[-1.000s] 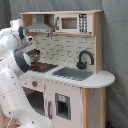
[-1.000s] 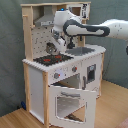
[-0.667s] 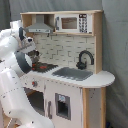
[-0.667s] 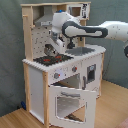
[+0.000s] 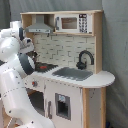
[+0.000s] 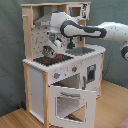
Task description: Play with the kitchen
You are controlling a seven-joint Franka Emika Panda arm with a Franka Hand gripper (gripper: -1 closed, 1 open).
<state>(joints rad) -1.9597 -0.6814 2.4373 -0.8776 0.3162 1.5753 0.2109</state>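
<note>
In the second exterior view, the oven door (image 6: 70,103) hung open at the front of the kitchen (image 6: 35,75), swung out to the side. Above it lay the black hob (image 6: 53,59). The end effector (image 6: 50,50) hovered just over the hob; it was closed, but any grasp could not be made out. Behind it sat the hood (image 6: 46,21), and beside the hob the sink (image 5: 73,73) and faucet (image 5: 84,57).

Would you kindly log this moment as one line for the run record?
arm: over hob | gripper: just above hob, closed, grasp unclear | oven door: open, swung sideways | sink: untouched | kitchen: upright
</note>
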